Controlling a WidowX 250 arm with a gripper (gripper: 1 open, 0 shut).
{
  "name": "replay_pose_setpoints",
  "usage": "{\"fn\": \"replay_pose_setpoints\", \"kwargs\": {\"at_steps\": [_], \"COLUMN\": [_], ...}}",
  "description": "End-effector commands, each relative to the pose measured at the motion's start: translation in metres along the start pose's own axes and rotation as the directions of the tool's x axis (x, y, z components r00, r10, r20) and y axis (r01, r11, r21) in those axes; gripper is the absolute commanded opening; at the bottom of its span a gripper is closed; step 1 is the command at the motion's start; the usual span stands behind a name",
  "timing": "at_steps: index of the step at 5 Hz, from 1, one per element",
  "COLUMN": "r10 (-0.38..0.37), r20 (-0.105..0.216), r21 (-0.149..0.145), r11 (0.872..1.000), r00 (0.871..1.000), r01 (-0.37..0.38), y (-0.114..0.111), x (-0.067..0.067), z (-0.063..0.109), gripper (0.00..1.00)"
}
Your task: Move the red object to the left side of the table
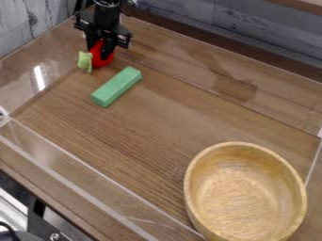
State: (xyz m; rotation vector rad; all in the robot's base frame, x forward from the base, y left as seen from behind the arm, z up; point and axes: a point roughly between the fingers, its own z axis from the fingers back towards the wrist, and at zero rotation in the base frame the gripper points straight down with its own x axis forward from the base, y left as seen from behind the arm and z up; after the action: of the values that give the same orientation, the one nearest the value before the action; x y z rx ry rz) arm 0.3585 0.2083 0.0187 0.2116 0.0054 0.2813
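The red object [101,54] is a small bright red fruit with a light-green leafy piece [85,60] on its left side. It sits at the far left of the wood-grain table [189,118], close to the back wall. My black gripper [104,44] comes down on it from above, with its fingers closed around the fruit's top. I cannot tell whether the fruit touches the tabletop or hangs just above it.
A green rectangular block [116,86] lies just in front and to the right of the fruit. A large wooden bowl [246,193] stands at the near right corner. Low clear acrylic walls [38,80] edge the table.
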Motion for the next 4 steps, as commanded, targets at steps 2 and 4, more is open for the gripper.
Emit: {"fn": "replay_pose_setpoints", "kwargs": {"at_steps": [2, 4], "r10": [0.031, 0.047], "r20": [-0.037, -0.063], "r21": [-0.008, -0.010], "r11": [0.999, 0.999], "r00": [0.999, 0.997], "r01": [-0.032, -0.048], "y": [-0.0001, 0.0011], "x": [-0.0046, -0.0063], "z": [-0.0009, -0.0012], "gripper": [0.00, 0.00]}}
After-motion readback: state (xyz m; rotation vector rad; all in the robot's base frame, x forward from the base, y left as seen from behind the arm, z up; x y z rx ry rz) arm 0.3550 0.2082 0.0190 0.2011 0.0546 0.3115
